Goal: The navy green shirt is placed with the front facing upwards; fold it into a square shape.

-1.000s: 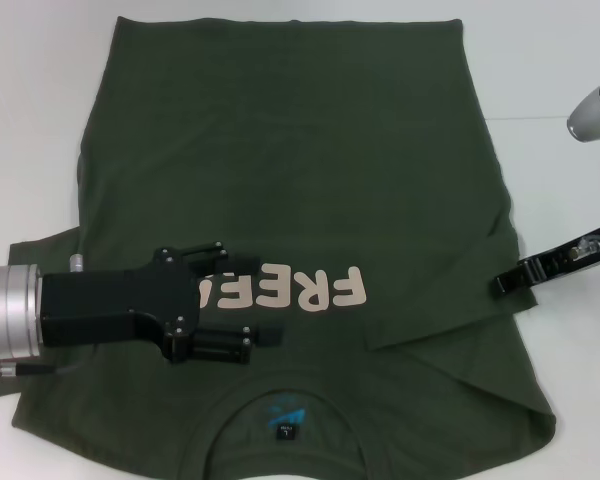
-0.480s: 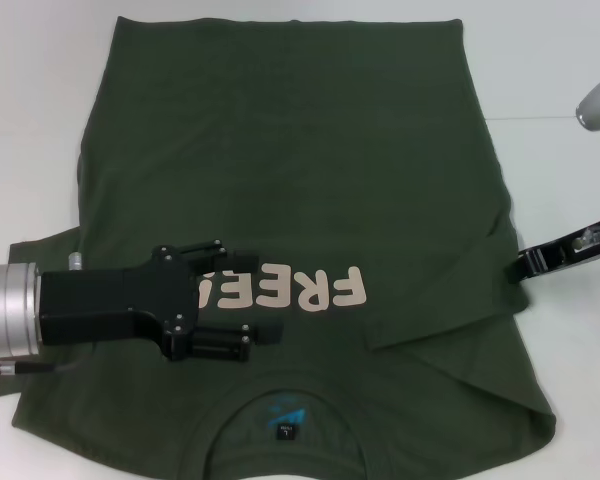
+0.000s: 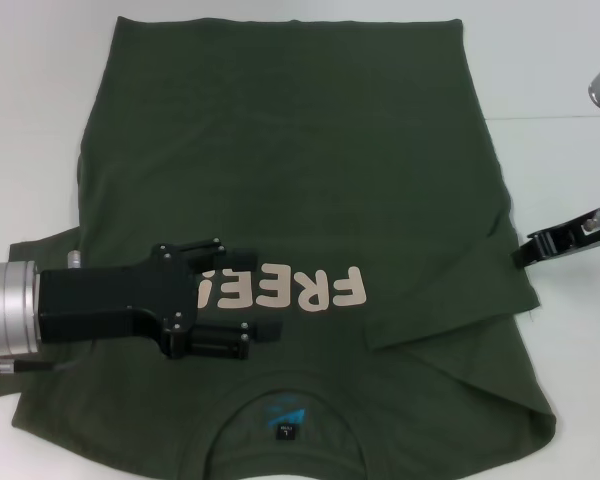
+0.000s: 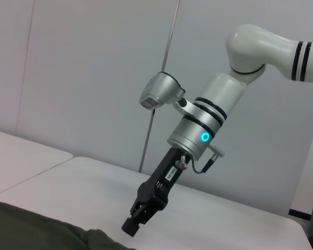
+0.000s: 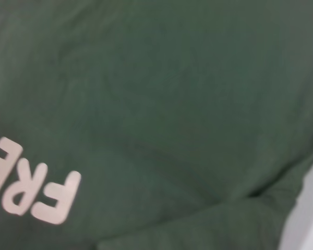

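The navy green shirt [image 3: 300, 150] lies flat on the white table, front up, with its collar and label [image 3: 285, 430] nearest me and its hem far. Its right sleeve is folded inward over the chest as a flap [image 3: 450, 325]. My left gripper [image 3: 268, 293] hovers open over the left end of the pale "FREE" print [image 3: 315, 290], nothing between its fingers. My right gripper [image 3: 527, 252] hangs just off the shirt's right edge, apart from the cloth. The left wrist view shows that right gripper [image 4: 131, 225] above the table beside the shirt's edge [image 4: 36, 229]. Green cloth [image 5: 172, 104] fills the right wrist view.
White table [image 3: 560, 160] shows to the right of the shirt and along the far edge. The shirt's left sleeve [image 3: 45, 245] sticks out behind my left arm. A grey wall stands beyond the table in the left wrist view.
My right gripper has drawn back to the right and slightly up, off the shirt's right edge. The left gripper and the shirt have stayed put.
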`<state>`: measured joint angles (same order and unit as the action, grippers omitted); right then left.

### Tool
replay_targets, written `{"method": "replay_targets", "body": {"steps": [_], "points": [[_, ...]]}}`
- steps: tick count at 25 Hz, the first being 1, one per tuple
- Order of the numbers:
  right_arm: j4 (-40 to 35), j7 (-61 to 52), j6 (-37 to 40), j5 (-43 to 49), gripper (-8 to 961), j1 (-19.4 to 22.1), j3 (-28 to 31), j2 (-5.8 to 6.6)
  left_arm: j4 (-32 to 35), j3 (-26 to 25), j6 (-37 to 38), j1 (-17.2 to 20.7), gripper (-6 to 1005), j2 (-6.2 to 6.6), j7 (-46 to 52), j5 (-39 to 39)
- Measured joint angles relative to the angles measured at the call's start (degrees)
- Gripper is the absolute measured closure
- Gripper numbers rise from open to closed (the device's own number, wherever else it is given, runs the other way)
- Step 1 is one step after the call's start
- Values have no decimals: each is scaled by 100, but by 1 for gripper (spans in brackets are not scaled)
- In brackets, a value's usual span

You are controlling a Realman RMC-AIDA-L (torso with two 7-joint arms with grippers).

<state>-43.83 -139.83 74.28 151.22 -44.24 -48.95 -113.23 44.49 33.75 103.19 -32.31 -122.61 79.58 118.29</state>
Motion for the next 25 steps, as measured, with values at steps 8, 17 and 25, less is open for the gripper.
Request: {"method": "replay_targets", "body": {"steps": [8, 17, 25], "points": [[77, 28, 87, 242, 816, 14, -8, 91, -3, 0, -3, -4, 65, -11, 1, 0], [203, 62, -112, 249, 643, 12, -28, 47, -10, 0, -10, -36, 65, -12, 11, 0], [385, 101, -334, 249, 647, 12, -47, 46, -11, 0, -10, -38, 65, -8, 14, 0]]}}
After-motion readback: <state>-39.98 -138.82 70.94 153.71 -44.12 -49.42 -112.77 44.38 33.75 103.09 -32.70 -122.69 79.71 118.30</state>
